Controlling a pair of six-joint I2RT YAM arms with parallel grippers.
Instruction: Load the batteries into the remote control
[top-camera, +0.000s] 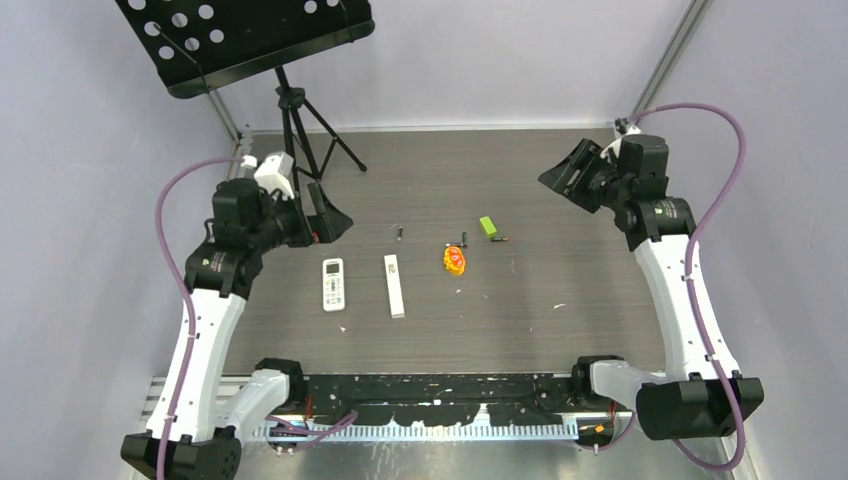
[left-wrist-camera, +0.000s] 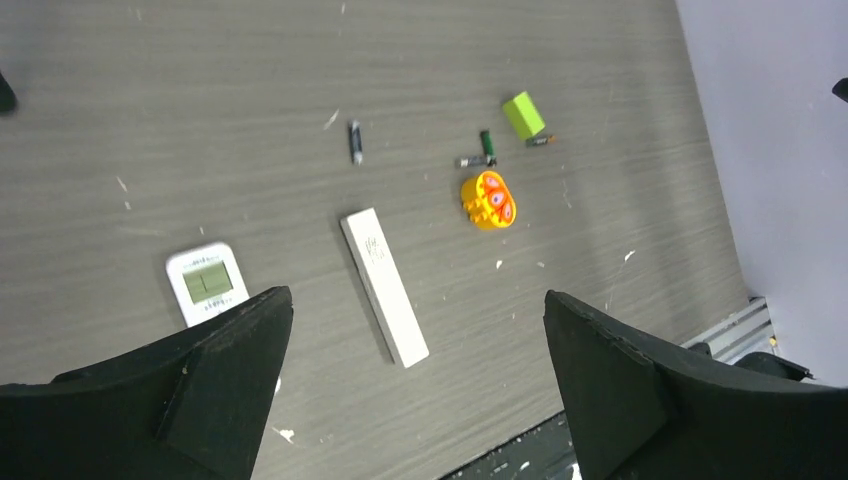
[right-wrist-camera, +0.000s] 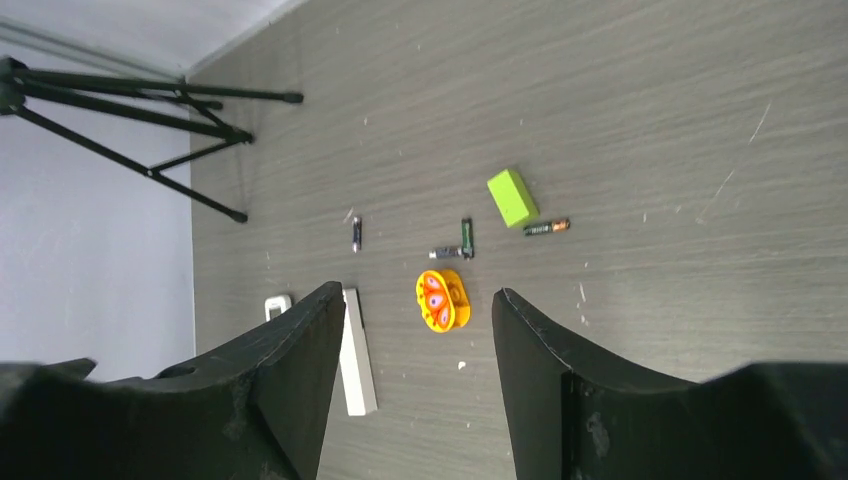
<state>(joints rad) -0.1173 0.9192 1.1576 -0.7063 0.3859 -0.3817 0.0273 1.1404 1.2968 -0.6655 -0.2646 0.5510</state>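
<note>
A white remote with a screen (top-camera: 333, 284) lies left of centre; it also shows in the left wrist view (left-wrist-camera: 205, 282). A slim white box (top-camera: 394, 286) lies beside it, also in the left wrist view (left-wrist-camera: 384, 286) and the right wrist view (right-wrist-camera: 358, 354). Several small dark batteries lie farther back: one alone (top-camera: 400, 233) (left-wrist-camera: 354, 141) (right-wrist-camera: 357, 233), a pair (top-camera: 462, 241) (left-wrist-camera: 486, 147) (right-wrist-camera: 466, 238) and one (top-camera: 499, 240) (left-wrist-camera: 540, 141) (right-wrist-camera: 546, 228) by the green block. My left gripper (top-camera: 330, 220) and my right gripper (top-camera: 568, 178) are open, empty and held high above the table.
A lime-green block (top-camera: 487, 226) and an orange-yellow toy (top-camera: 455, 260) lie among the batteries. A black tripod (top-camera: 300, 130) with a perforated stand top (top-camera: 240, 35) stands at the back left. A black rail (top-camera: 440, 390) runs along the near edge.
</note>
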